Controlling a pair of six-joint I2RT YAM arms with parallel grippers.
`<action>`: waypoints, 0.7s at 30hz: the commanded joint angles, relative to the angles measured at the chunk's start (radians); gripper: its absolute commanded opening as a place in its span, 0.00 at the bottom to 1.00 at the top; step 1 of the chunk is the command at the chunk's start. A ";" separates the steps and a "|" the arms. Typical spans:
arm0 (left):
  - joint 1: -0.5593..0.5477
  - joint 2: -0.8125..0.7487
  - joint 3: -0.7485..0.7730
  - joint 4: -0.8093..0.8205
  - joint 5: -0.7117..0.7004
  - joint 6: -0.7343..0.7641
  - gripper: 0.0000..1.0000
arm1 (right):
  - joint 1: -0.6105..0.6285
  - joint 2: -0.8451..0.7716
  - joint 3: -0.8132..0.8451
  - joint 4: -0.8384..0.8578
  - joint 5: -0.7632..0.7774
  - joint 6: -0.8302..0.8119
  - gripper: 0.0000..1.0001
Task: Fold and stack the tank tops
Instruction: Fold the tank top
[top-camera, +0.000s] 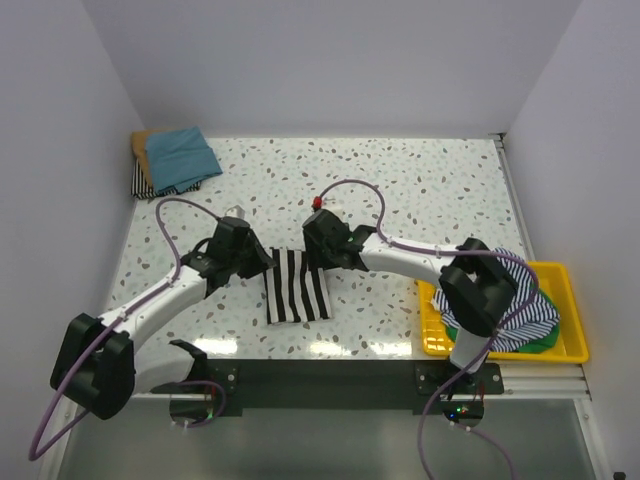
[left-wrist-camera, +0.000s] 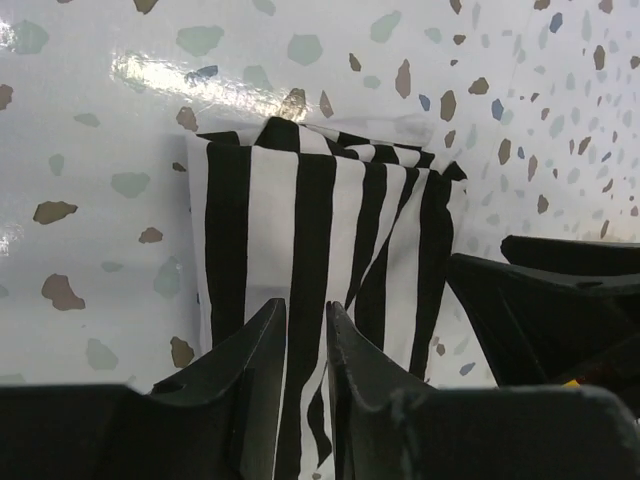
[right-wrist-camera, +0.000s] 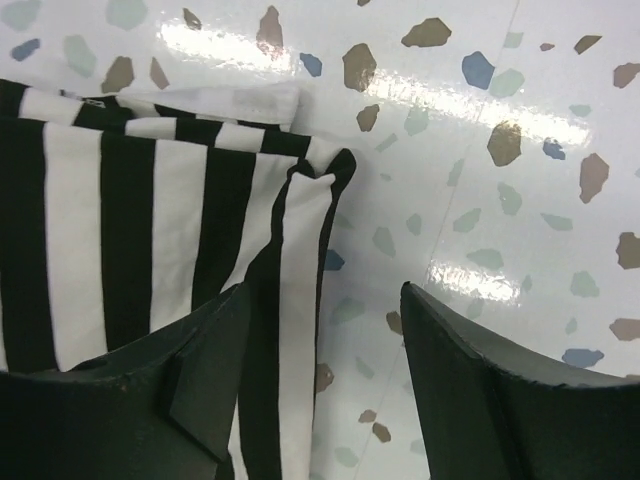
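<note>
Table (top-camera: 420, 190): speckled white surface, lying beneath both grippers.

Yellow tray (top-camera: 574, 310): well off to the outer side of the right gripper (right-wrist-camera: 325, 330) and nearer the arm bases. It holds a crumpled striped tank top (top-camera: 525, 315) with a green tank top (top-camera: 540, 347) showing under it.

Corner stack: well ahead of the left gripper (left-wrist-camera: 305, 335) and off to its outer side, in the table's far left corner. A teal tank top (top-camera: 180, 155) lies uppermost. A tan tank top (top-camera: 140, 143) and a striped edge (top-camera: 142, 185) show beneath it.

Folded striped tank top (top-camera: 295, 290): a narrow black-and-white rectangle lying flat on the table between the two grippers. One gripper is at each of its upper corners.

Left gripper: the fingers (left-wrist-camera: 265, 360) stand nearly together with only a slim gap between them. They are set over the far edge of the folded cloth, which stretches back toward the arm bases. Striped fabric shows in the gap. Whether any is pinched cannot be told.

Right gripper: the jaws are spread wide and hold nothing. One finger (right-wrist-camera: 210, 370) sits over the folded cloth's edge. The other finger (right-wrist-camera: 470, 380) is over bare table just beside that edge.
</note>
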 joint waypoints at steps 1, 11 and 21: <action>-0.011 0.030 -0.003 0.011 -0.059 -0.006 0.27 | -0.027 0.039 0.016 0.055 -0.056 -0.038 0.64; -0.010 0.246 -0.003 0.078 -0.119 0.034 0.27 | -0.070 0.113 -0.030 0.086 -0.027 0.002 0.33; -0.009 0.294 0.059 0.069 -0.136 0.114 0.28 | -0.101 -0.033 -0.123 0.083 -0.013 0.021 0.45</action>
